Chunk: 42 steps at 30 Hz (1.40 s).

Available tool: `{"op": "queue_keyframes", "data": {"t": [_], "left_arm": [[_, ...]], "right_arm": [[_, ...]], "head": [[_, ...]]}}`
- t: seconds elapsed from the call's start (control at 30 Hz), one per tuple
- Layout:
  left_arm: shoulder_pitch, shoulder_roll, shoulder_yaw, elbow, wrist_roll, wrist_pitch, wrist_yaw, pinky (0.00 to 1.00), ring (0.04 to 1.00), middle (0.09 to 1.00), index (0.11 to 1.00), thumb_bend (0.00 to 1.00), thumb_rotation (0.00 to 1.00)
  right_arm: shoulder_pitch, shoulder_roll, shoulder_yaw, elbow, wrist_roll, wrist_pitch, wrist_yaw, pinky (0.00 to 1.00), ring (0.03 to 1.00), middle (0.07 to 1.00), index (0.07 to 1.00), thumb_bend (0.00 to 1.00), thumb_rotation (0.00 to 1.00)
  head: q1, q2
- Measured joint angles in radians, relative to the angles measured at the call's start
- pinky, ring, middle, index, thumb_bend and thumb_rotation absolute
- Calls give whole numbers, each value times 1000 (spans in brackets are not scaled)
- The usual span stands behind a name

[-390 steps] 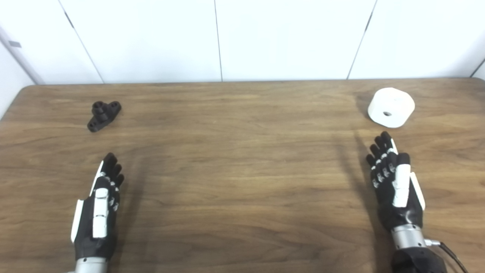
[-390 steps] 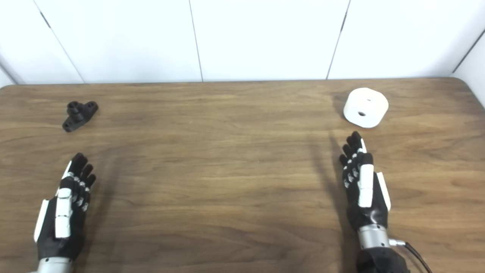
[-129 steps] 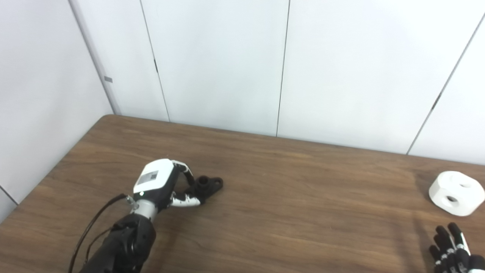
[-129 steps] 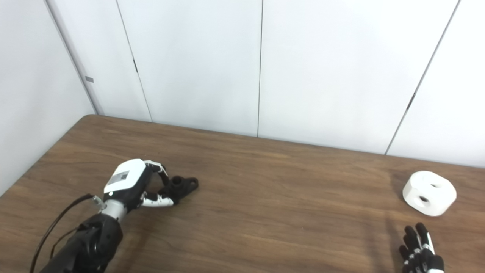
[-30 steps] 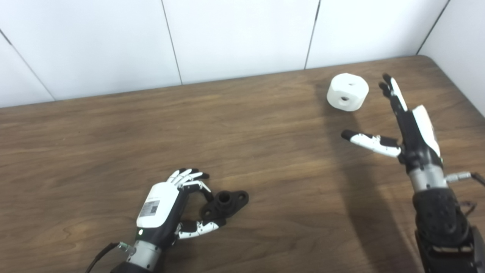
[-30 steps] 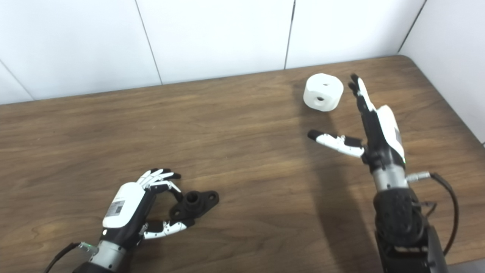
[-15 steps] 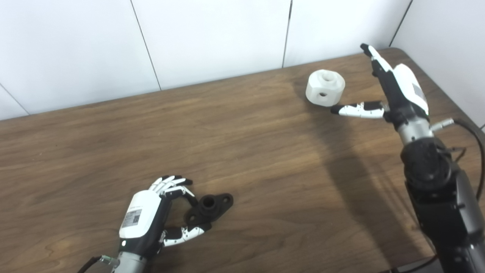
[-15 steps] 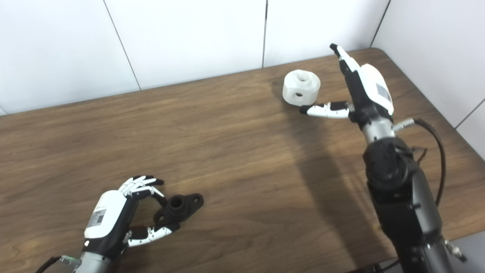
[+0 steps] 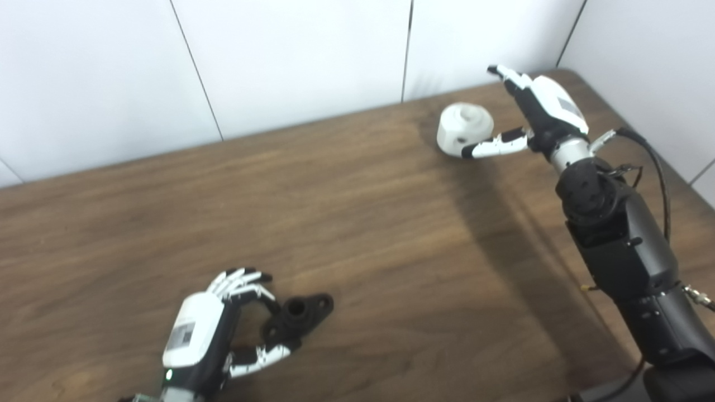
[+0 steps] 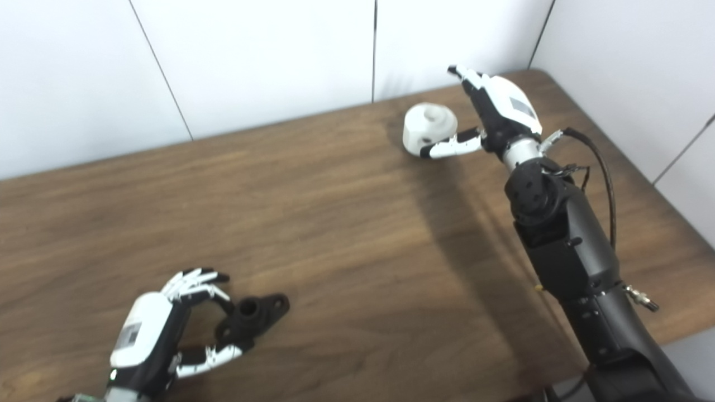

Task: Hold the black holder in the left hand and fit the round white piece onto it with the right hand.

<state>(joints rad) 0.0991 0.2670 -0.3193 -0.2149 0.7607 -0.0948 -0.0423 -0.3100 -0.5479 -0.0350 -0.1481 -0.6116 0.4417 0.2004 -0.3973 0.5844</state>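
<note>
1. Wooden table [image 9: 363, 234], white wall panels behind it.
2. Black holder [image 9: 296, 318] sits near the front left of the table, its round socket facing up.
3. Left hand [image 9: 215, 335] is curled around the holder's near end: fingers [image 9: 240, 277] arched above it, thumb [image 9: 260, 355] below. The grip looks like a pinch; whether the holder is lifted off the wood cannot be told.
4. Round white piece [image 9: 465, 129] lies at the far right, close to the back edge, a hole on top and one in its side.
5. Right hand [image 9: 536, 117] is just beside the piece, fingers together and straight past its far side, thumb [image 9: 494, 148] reaching along its near side. Nothing gripped.
</note>
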Motion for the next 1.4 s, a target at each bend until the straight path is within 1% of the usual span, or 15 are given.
{"op": "queue_keyframes", "data": {"t": [0.03,0.1,0.13,0.17,0.23,0.27,0.37,0.6,0.77,0.9,1.0,1.17,1.33,1.4], "left_arm": [[0,0,0,3,0,-3,4,899,864,790,487,518,45],[-1,0,-1,10,1,-9,13,896,863,791,487,518,45],[-2,-1,-2,14,1,-13,15,896,863,791,487,518,45],[-2,-1,-2,19,1,-18,21,898,864,792,487,518,45],[-4,-1,-3,35,1,-35,40,893,863,792,487,519,45],[-5,-1,-3,42,1,-42,47,890,862,791,487,519,45],[-8,-1,-5,48,5,-45,55,885,862,790,487,519,46],[-14,0,-11,58,7,-48,66,885,864,792,488,519,46],[-15,-1,-13,58,7,-48,67,893,867,794,487,519,46],[-14,-1,-13,58,7,-47,66,893,867,795,487,519,46],[-14,0,-12,58,7,-47,67,895,868,794,487,519,46],[-14,-1,-13,57,7,-47,67,896,868,795,487,519,46],[-13,-1,-12,56,7,-46,65,894,867,796,487,519,46],[-12,-1,-11,55,7,-46,65,896,867,795,487,519,46]], "right_arm": [[-10,-2,1,12,-1,3,3,911,1000,965,900,829,339],[-32,-4,7,45,-2,18,8,892,999,959,886,838,338],[-40,-5,9,59,-2,20,9,889,998,957,883,838,338],[-44,-5,12,67,-3,20,10,894,997,955,879,839,340],[-58,-5,22,96,-3,20,11,899,997,954,871,843,337],[-65,-5,24,115,-3,20,11,907,999,954,871,844,337],[-88,-11,34,170,-2,19,11,921,997,950,871,852,343],[-128,-36,64,228,-2,18,11,970,1000,943,870,847,336],[-144,-37,89,238,-3,18,11,929,993,936,849,857,322],[-151,-38,101,257,-4,19,11,929,989,931,825,858,309],[-154,-38,107,266,-4,20,11,949,987,928,802,856,298],[-164,-43,125,296,-7,21,21,974,980,926,787,848,317],[-165,-60,137,306,-8,20,31,974,962,906,767,850,330],[-166,-65,138,317,-8,20,31,989,972,909,770,840,340]], "head": [[3,-14],[3,-18],[8,-29],[8,-29],[14,-43],[15,-57],[18,-64],[21,-61],[23,-61],[25,-60],[25,-60],[28,-57],[29,-58],[29,-58]]}}
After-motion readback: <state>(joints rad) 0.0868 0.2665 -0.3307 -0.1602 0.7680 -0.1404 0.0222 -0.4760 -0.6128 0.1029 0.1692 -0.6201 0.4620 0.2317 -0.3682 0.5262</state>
